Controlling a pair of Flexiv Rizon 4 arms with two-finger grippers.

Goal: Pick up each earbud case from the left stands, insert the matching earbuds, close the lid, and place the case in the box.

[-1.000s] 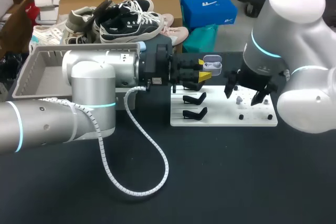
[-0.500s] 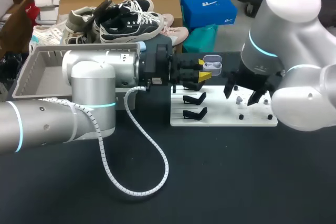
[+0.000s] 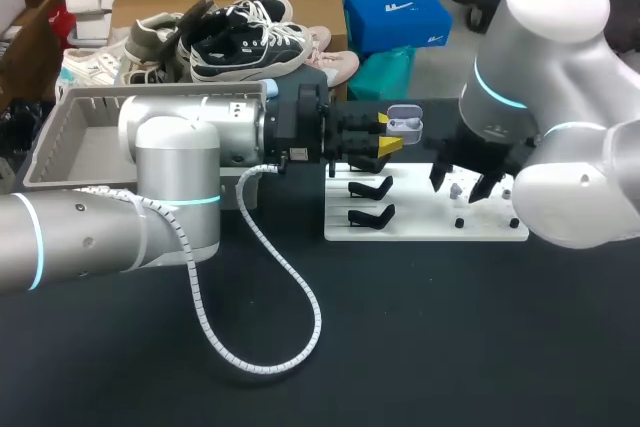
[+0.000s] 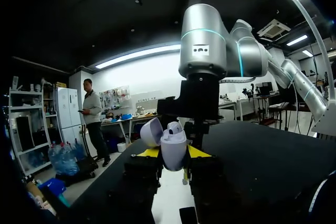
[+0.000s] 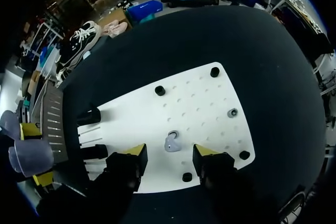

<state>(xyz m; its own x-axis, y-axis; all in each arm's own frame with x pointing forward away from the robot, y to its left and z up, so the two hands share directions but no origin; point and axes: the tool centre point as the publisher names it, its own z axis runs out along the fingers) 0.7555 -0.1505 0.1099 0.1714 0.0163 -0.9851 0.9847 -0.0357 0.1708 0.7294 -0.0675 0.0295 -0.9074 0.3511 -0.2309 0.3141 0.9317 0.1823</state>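
Note:
My left gripper is shut on a pale lilac earbud case, held above the board's back edge with its lid open. One white earbud sits inside it. The case also shows off to the side in the right wrist view. My right gripper hangs open just over the white board. A loose lilac earbud rests on the board between and slightly ahead of its yellow tips, untouched. Three empty black stands occupy the board's left end.
A grey crate sits at the back left behind my left arm. A white spiral cable loops from that arm onto the dark table. Small black pegs and a second small piece dot the board.
My right gripper's fingers have drawn closer together and the gripper has shifted slightly left over the earbud. The left arm and the case have not moved.

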